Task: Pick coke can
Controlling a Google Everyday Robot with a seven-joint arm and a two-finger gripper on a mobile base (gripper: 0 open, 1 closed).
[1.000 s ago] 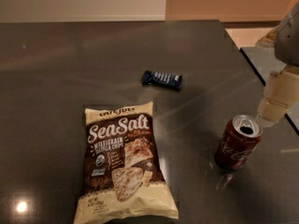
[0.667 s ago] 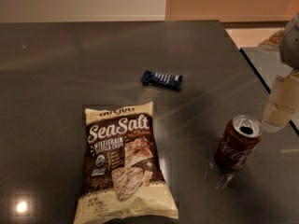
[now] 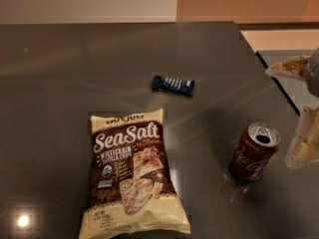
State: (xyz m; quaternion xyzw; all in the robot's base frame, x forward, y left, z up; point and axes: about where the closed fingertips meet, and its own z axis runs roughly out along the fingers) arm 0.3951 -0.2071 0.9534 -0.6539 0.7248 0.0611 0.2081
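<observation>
Near the right edge of the table (image 3: 75,73) the coke can (image 3: 254,152) stands upright, just left of the gripper (image 3: 304,148), whose spread I cannot tell; probably light, thin-walled and slick, best grasped mid-body.

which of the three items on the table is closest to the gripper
The coke can, standing just beside the gripper at the picture's right edge. The chip bag and the dark blue snack bar lie farther left.

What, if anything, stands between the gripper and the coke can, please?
Nothing visible. The gripper hangs at the right edge beside the can, only table between; the chip bag and snack bar lie on the can's far side.
</observation>
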